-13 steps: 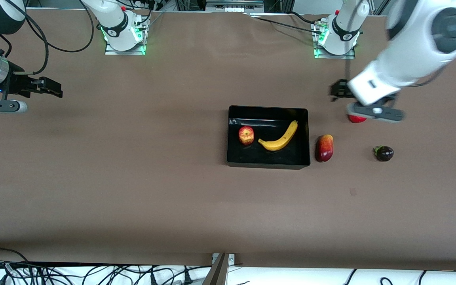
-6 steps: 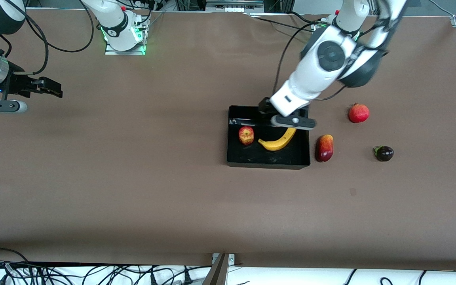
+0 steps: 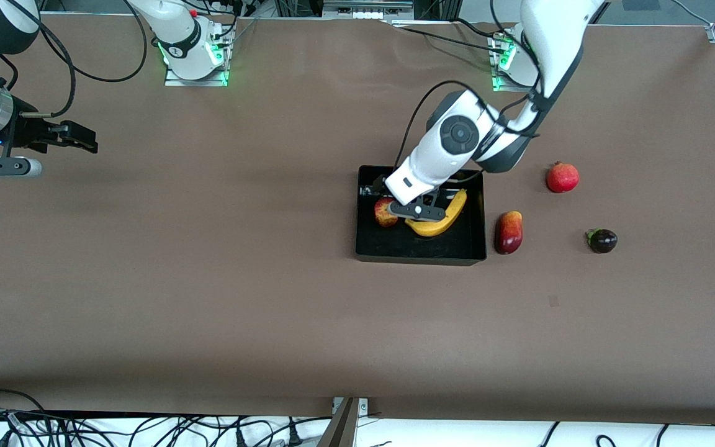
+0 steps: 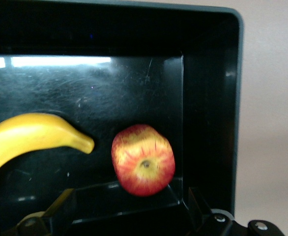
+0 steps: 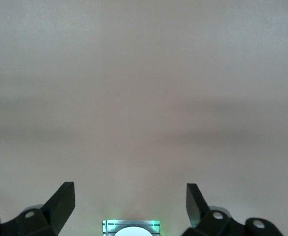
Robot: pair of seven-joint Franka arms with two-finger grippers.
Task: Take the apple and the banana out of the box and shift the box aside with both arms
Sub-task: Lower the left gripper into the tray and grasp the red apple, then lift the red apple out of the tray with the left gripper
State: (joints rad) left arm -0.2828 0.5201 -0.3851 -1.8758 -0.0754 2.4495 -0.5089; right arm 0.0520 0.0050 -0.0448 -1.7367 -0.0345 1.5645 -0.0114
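Black plastic box [image 3: 420, 248] sits on the brown table [image 3: 208, 279], open top, glossy inside. In the box: apple [image 3: 383, 214] toward the right arm's end, banana [image 3: 447, 217] beside it toward the left arm's end, the two close but apart. Wrist view confirms the apple [image 4: 143, 166] lies near the box wall [image 4: 210, 123], the banana [image 4: 31, 137] tip pointing at it.

Left gripper [image 3: 411, 206] is over the box, above the gap between apple and banana; fingers [image 4: 60, 204] spread wide, nothing held.

Right gripper [image 3: 87, 138] waits well away from the box, at the right arm's end of the table; fingers [image 5: 60, 201] spread, empty.

Outside the box, toward the left arm's end: mango [image 3: 509, 232] just beside the box wall, pomegranate [image 3: 562, 177] farther out, small dark fruit [image 3: 602, 240] farthest.
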